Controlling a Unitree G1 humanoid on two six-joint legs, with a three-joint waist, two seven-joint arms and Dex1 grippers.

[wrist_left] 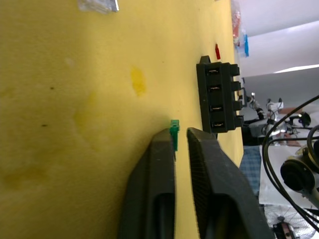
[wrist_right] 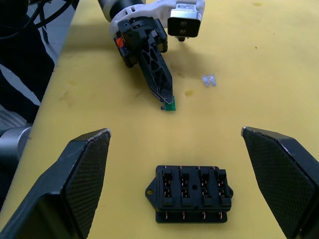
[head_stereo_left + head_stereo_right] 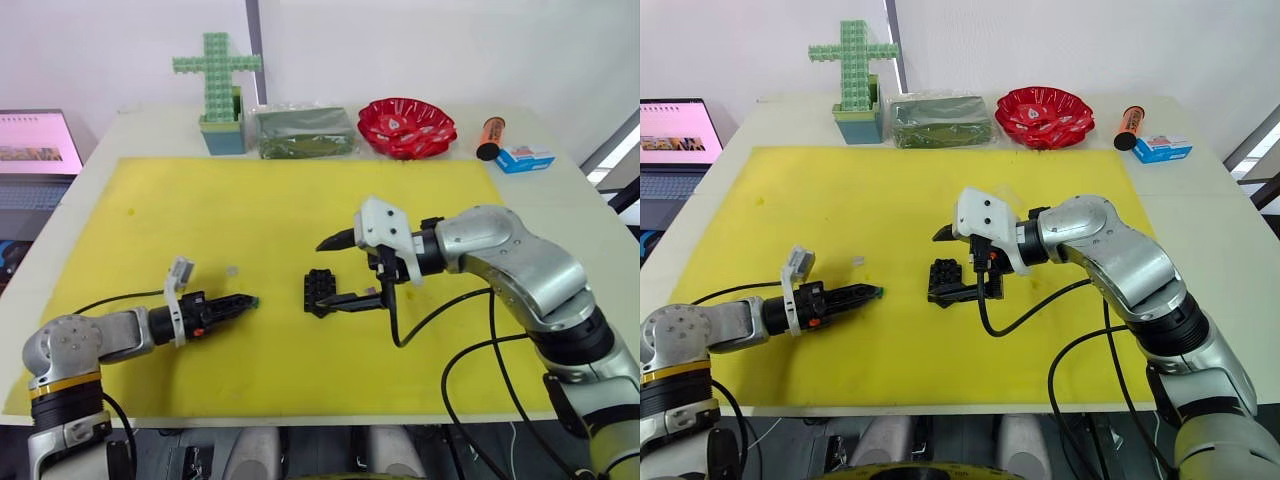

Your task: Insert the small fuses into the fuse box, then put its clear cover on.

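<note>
Black fingers of the left gripper (image 3: 247, 300) are slightly open around a green fuse (image 1: 174, 132) at their tips, low over the yellow mat (image 3: 270, 200), toward its left front part. Just beyond the tips, apart from them, the black fuse box (image 2: 190, 193) lies flat near the middle of the mat, its four slots facing up. A red fuse (image 1: 217, 51) lies on the mat past the box. A small clear piece, either a pale fuse or the cover, I cannot tell which (image 2: 208, 80), rests on the mat close beside the left gripper.

From the right side, the right gripper (image 3: 337, 269) hangs over the fuse box with its two fingers spread wide, holding nothing, one finger on either side of the box without touching it.

Along the desk's back edge stand a green block cross (image 3: 217, 68), a dark green packet (image 3: 304, 132), a red bowl (image 3: 407, 126), an orange tube (image 3: 490, 137) and a small blue box (image 3: 524, 157). An open laptop (image 3: 675, 140) sits off the left edge.
</note>
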